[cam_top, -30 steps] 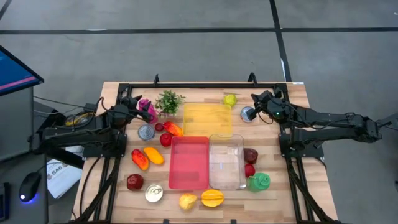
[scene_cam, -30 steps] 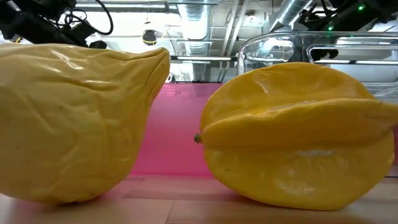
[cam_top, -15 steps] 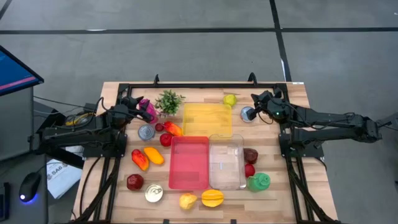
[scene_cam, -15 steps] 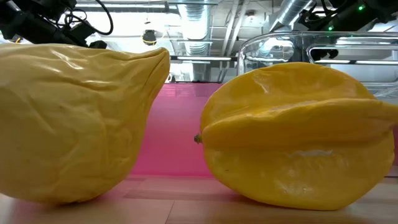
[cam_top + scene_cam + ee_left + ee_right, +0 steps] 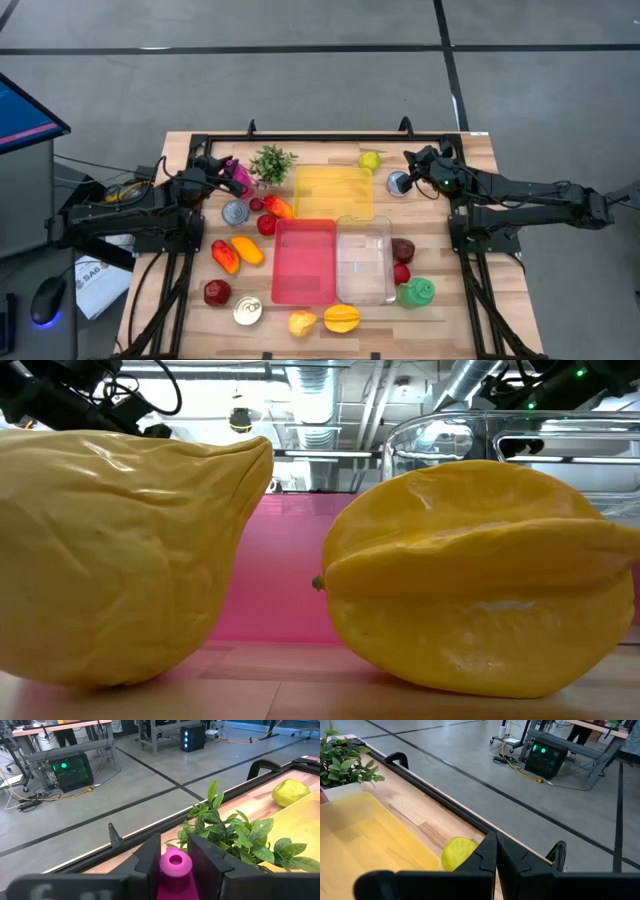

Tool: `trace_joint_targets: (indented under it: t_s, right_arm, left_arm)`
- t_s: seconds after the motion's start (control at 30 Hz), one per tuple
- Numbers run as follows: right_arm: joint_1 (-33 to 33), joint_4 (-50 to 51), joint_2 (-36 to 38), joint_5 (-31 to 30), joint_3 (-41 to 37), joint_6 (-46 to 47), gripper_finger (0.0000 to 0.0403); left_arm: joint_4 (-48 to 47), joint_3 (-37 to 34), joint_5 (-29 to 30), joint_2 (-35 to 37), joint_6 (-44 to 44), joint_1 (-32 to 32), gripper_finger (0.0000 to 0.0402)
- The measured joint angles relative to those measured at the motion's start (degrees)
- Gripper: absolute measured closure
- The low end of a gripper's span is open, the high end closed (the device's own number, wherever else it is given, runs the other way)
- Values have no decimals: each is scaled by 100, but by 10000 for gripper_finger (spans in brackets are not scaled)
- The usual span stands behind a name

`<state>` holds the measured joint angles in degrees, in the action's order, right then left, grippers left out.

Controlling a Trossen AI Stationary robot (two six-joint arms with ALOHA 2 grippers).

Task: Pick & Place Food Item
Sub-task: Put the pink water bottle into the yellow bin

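Left wrist view puts my left end effector [image 5: 175,862] right where I want to look first; its two dark fingers [image 5: 149,857] stand narrow, one on either side of a magenta food item [image 5: 175,870], pressed against its flanks so far as I can see; whether the grip is firm I cannot tell; just beyond the fingertips sits a small leafy plant [image 5: 235,837], and past that a yellow-green fruit [image 5: 291,792] beside the edge of the yellow tray [image 5: 300,827]; the worktop [image 5: 260,805] has a black rail along its far edge.

From above, my left end effector [image 5: 232,176] is at the far left part of the worktop [image 5: 480,160], with the magenta food item [image 5: 238,174] at its tip and the plant [image 5: 271,162] just beside it; a silver can [image 5: 235,212] lies near it on the side toward the worktop's near edge; the yellow tray [image 5: 333,192], the pink tray [image 5: 304,260] and the clear bin [image 5: 364,258] lie farther out toward the middle.

My right end effector [image 5: 412,168] waits at the far right part of the worktop, fingers [image 5: 487,855] pressed together with nothing between them; the yellow-green fruit [image 5: 458,852] lies just ahead of it; from above that fruit [image 5: 370,160] is to its side.

Low view is filled by a yellow pear-shaped fruit [image 5: 120,550] and a yellow starfruit [image 5: 470,585].
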<state>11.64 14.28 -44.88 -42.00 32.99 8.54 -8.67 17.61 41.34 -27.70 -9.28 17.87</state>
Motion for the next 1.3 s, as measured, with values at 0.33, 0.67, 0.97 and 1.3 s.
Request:
trace_joint_targets:
  t_s: [0.33, 0.67, 0.97, 1.3]
  right_arm:
    - [0, 2, 0, 0, 2, 0, 403]
    - [0, 11, 0, 0, 1, -4, 403]
    - [0, 15, 0, 0, 2, -2, 403]
    - [0, 15, 0, -1, 2, -13, 403]
  left_arm:
    - [-11, 0, -2, -3, -13, 0, 347]
    - [-28, 0, -2, -3, -4, 0, 353]
    - [-33, 0, -4, -4, 0, 0, 354]
    - [345, -2, -21, -10, 417, 0, 356]
